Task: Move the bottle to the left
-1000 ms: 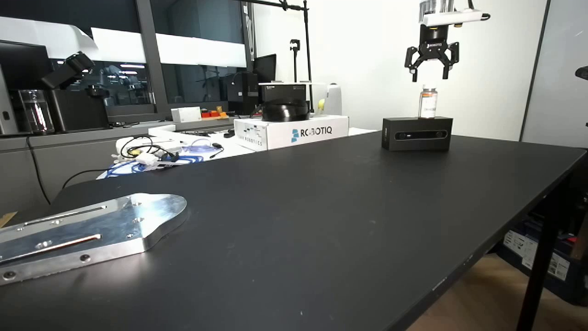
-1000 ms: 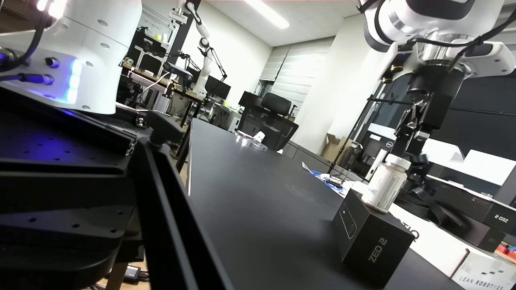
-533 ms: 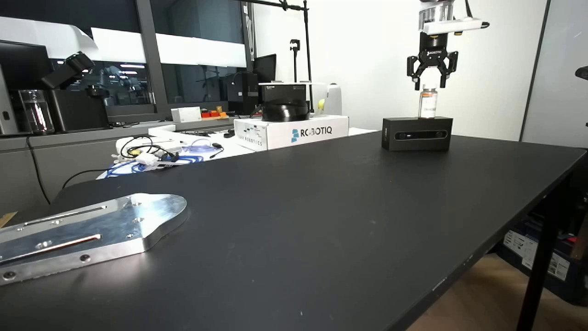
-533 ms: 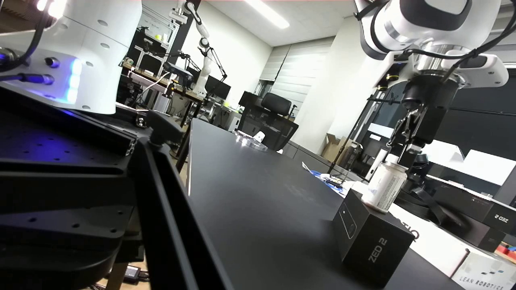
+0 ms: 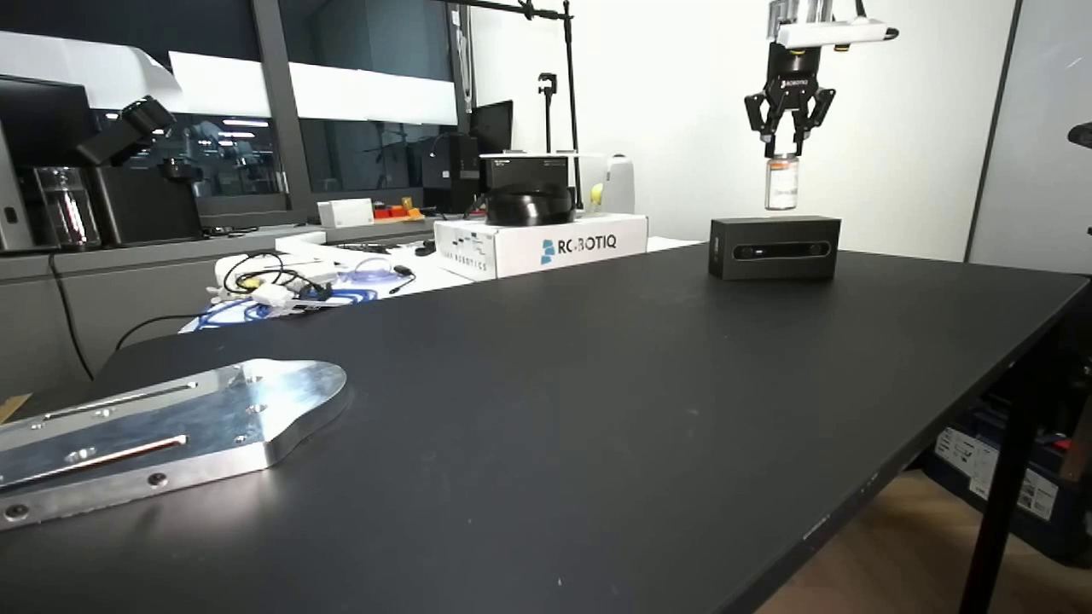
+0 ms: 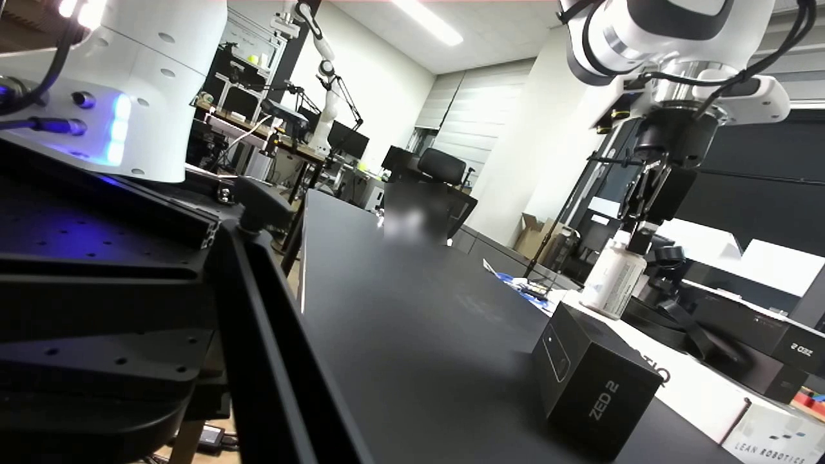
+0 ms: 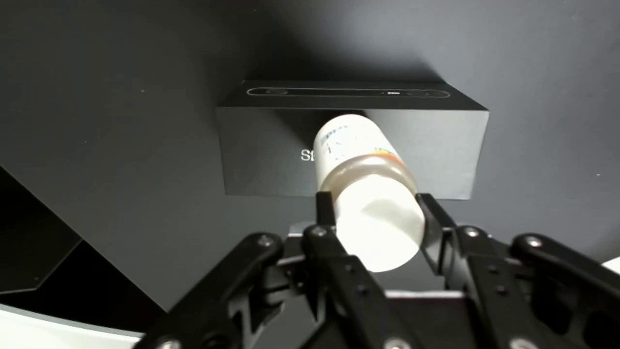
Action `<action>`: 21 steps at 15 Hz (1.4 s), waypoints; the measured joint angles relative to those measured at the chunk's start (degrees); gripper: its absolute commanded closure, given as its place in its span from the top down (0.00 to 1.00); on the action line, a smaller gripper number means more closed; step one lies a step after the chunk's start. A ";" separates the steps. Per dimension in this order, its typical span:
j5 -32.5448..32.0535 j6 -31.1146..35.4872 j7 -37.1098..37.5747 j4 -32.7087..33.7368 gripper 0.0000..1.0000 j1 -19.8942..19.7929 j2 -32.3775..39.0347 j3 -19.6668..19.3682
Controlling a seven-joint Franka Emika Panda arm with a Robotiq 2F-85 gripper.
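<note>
Because my pincer (image 5: pixel 784 151), drawn partway in, clasps it near the top, the bottle (image 5: pixel 781 185) hangs just above the black box (image 5: pixel 775 249) without touching, presumably so I can carry it left unscraped.

In an exterior view, the black gripper (image 6: pixel 631 240) pinches a white bottle (image 6: pixel 612 282) near its top. The bottle hangs in the air, just above a black box (image 6: pixel 596 386) that says ZED 2. The black box sits on a long, dark table (image 6: pixel 412 322). Behind it is a big white box (image 6: pixel 702 396). At the left, a big white robot base (image 6: pixel 151 84) shines with a blue light (image 6: pixel 117 132). Far back is a black chair (image 6: pixel 441 165), partly blurred.
</note>
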 measured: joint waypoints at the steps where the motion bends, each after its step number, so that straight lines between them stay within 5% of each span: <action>1: 0.02 -0.01 -0.16 -0.63 0.19 0.43 -1.31 0.17; 7: -0.02 0.78 -0.29 -10.63 0.19 4.62 -11.38 3.53; 12: 0.23 9.50 1.25 -25.52 0.19 9.59 -18.08 9.22; 21: 3.10 19.66 1.91 -39.46 0.19 14.17 -18.89 15.55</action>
